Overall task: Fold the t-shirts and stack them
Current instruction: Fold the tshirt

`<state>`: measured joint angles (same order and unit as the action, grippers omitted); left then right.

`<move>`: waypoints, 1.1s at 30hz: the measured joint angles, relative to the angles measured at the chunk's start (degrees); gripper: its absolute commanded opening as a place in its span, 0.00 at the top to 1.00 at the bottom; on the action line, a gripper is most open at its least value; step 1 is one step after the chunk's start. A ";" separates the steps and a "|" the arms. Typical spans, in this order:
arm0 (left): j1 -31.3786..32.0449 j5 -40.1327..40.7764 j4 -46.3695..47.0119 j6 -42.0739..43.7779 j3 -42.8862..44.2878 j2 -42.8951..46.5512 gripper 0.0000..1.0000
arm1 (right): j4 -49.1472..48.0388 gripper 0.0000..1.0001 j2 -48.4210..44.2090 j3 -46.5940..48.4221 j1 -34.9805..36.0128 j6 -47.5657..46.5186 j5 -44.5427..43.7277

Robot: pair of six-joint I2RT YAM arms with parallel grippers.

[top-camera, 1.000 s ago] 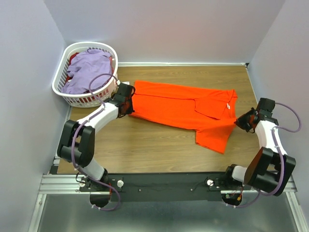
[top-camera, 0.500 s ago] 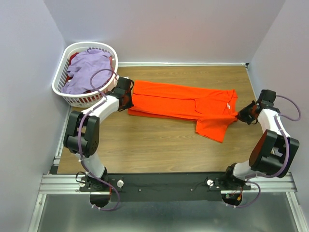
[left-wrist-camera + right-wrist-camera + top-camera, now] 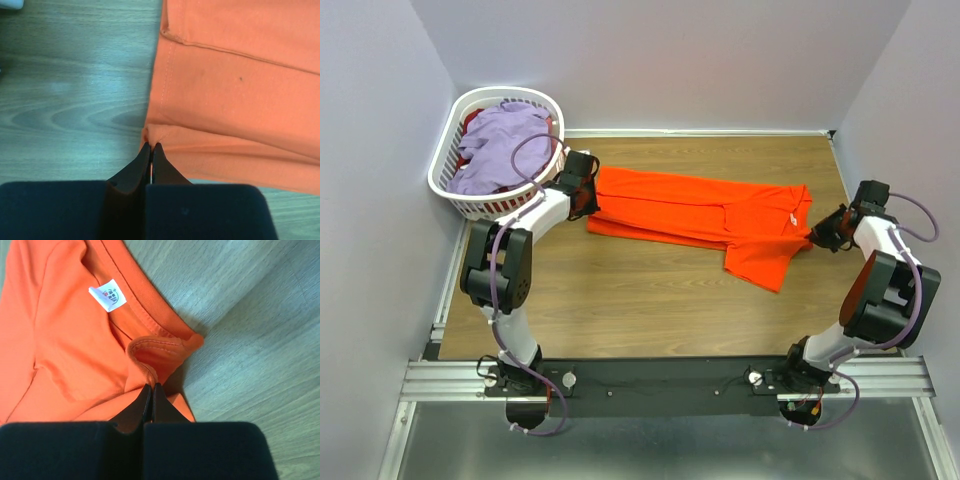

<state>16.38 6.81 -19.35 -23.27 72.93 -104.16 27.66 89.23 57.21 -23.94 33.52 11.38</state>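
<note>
The orange t-shirt point(image 3: 700, 215) is soft matte knit, lying flat on the table point(image 3: 620, 290) as a long band running left to right. It is folded over on itself lengthwise, and 1 squarish flap juts toward the near side at its right end. In the left wrist view its hem shows a neat stitched seam and straight layered fold edges. In the right wrist view the ribbed collar curls over beside a small white neck label point(image 3: 107, 295). The table is smooth wood-grain laminate.

At the far left corner stands a white slotted plastic laundry basket point(image 3: 442, 165), oval in shape. It holds a crumpled lavender t-shirt point(image 3: 500, 145) with some red cloth under it.

A broad stretch of bare wood lies between the orange t-shirt and the arm bases, and a narrower strip lies between it and the back wall. The shirt's left end is just beside the basket, and its right end is near the right wall.

The left gripper point(image 3: 151, 147) has its 2 dark fingers pressed together, pinching the puckered corner of the hem at the shirt's left end. The right gripper point(image 3: 151, 387) is likewise fully closed, nipping the rolled collar edge at the right end.
</note>
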 measured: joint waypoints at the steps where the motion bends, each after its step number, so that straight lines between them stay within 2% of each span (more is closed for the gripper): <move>1: -0.07 0.00 0.04 0.04 0.09 -0.33 1.00 | -0.07 0.99 0.26 0.02 0.04 0.02 0.02; 12: -1.05 0.00 0.44 0.04 0.59 -4.61 1.00 | -1.84 0.99 3.78 0.70 0.70 0.09 -0.02; 33: -1.05 0.00 2.10 0.37 2.40 -5.66 1.00 | -4.22 0.99 4.90 0.79 0.70 0.11 -0.35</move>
<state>15.33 6.81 -17.26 -22.90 75.33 -109.82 23.44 94.13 58.00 -23.24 33.63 11.03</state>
